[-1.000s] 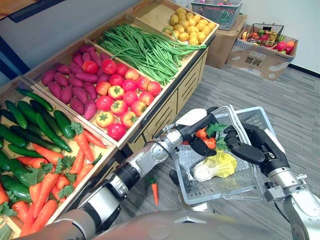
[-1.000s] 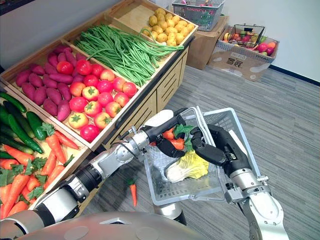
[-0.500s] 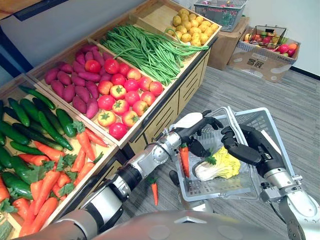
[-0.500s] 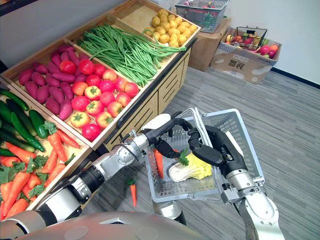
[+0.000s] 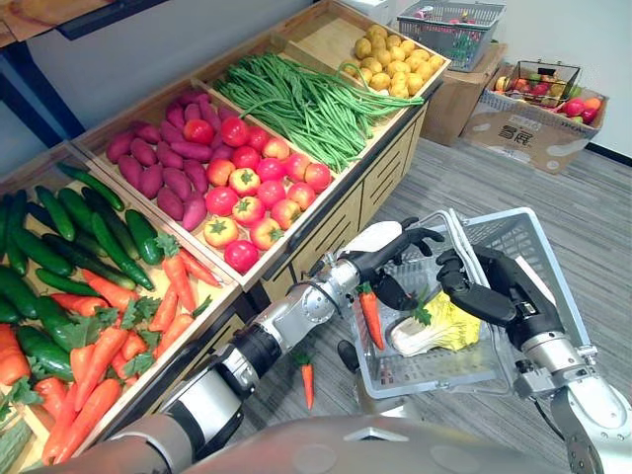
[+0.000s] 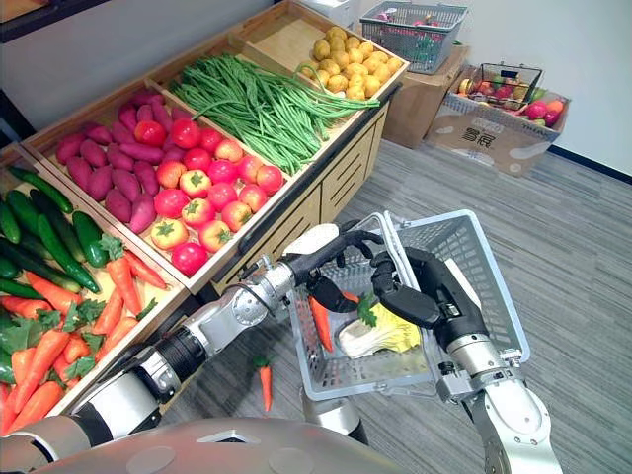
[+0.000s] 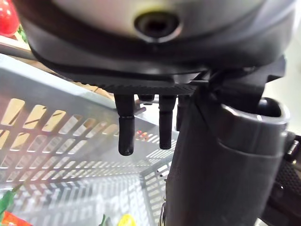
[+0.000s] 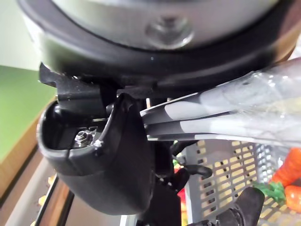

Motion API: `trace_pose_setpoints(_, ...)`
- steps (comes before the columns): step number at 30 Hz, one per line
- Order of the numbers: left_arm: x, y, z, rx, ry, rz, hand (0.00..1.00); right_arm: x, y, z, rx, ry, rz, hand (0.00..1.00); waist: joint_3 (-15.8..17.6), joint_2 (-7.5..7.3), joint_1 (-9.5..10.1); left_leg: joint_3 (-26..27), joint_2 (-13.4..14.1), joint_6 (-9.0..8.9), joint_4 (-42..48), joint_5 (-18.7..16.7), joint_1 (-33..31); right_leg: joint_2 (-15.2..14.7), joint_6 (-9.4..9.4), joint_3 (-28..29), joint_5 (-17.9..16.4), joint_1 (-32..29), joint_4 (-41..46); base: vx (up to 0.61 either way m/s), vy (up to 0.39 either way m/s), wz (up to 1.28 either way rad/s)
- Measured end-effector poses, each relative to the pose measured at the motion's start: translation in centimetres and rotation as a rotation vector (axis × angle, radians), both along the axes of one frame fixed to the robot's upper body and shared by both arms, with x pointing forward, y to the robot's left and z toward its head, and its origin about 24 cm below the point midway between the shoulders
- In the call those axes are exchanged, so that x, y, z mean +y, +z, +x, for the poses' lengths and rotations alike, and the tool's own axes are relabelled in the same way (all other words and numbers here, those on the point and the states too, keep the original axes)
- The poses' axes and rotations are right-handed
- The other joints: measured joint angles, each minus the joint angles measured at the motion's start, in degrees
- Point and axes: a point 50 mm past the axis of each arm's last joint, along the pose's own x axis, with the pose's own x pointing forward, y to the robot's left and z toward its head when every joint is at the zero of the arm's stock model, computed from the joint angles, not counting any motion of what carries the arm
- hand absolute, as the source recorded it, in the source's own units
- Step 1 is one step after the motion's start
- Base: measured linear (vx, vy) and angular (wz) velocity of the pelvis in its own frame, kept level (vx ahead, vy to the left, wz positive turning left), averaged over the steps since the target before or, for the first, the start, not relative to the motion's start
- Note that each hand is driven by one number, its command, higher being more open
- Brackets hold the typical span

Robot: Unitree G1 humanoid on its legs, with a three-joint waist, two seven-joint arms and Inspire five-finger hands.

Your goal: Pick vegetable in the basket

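Carrots: two carrots lie inside the basket [image 6: 494,276], one against its wall on the bench side, leafy end up and tip pointing down to the basket floor.
Carrot and left hand: that carrot sits just below the left hand [image 5: 387,255], free of it; there is a clear gap between the thumb and the carrot's green top.
Left hand: it hangs over the basket's far-left side with fingers stretched out and relaxed, thumb hanging down, holding nothing. The left wrist view shows its fingers pointing straight at the basket's mesh.
Cabbage: a pale yellow-green cabbage [image 5: 444,324] lies on the basket floor just beside the carrots, on the right-hand side, with a sprig of green leaf against it.
Right hand: the right hand [image 5: 499,291] is curled round the handle [image 8: 221,115] and carries the basket in the air above the floor; the right wrist view shows the handle bars running through its grip.
Basket: grey plastic mesh, tilted a little, between the two arms and just off the bench's front edge.
Floor: a third, small carrot [image 5: 307,380] lies on the grey floor beside the bench, below the left arm.
Bench: a wooden bench [image 5: 380,168] with sloping compartments, holding cucumbers [image 5: 69,227], more carrots [image 5: 109,336], sweet potatoes [image 5: 163,173], tomatoes [image 5: 252,188], green beans [image 5: 296,94] and potatoes [image 5: 395,64].
Background: a cardboard box [image 5: 528,128] with produce stands on the floor well beyond the basket; another grey basket [image 5: 454,20] rests on a box near the bench's far end.
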Motion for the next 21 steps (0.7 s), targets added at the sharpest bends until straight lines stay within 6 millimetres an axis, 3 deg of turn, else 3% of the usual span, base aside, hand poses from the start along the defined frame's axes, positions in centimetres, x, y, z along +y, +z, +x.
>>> trace_pose_setpoints(11, 1.1, 6.9, 1.0, 0.071, -0.008, -0.422, 1.00, 0.6, 3.5, 0.4, -0.198, 0.024, 0.065, 0.00, -0.2, 0.36, 0.53, -0.8, 0.5, 0.04, 0.0, 0.0, -0.1, 0.0, -0.18, -1.0, -0.1, 0.1, 0.1, 0.01, -0.002, 0.01)
trace_pose_setpoints(14, 2.2, 9.0, 1.0, 0.069, -0.032, -0.536, 1.00, 1.0, 4.5, 0.8, -0.265, 0.072, 0.080, 0.00, -0.5, 0.80, 0.67, -0.9, 0.7, 0.04, 0.0, 0.0, 0.0, 0.1, -0.21, -1.2, -0.2, 0.2, 0.2, 0.01, -0.004, 0.01)
trace_pose_setpoints(21, 5.7, 13.0, 1.1, -0.080, -0.038, -0.598, 1.00, 1.8, 6.3, 1.8, -0.395, 0.153, 0.118, 0.00, -0.9, 1.35, 2.48, -0.9, 0.8, 0.03, -0.3, 0.3, 0.8, 0.4, -0.50, -1.3, -0.6, 0.4, 1.0, 0.01, -0.003, 0.00)
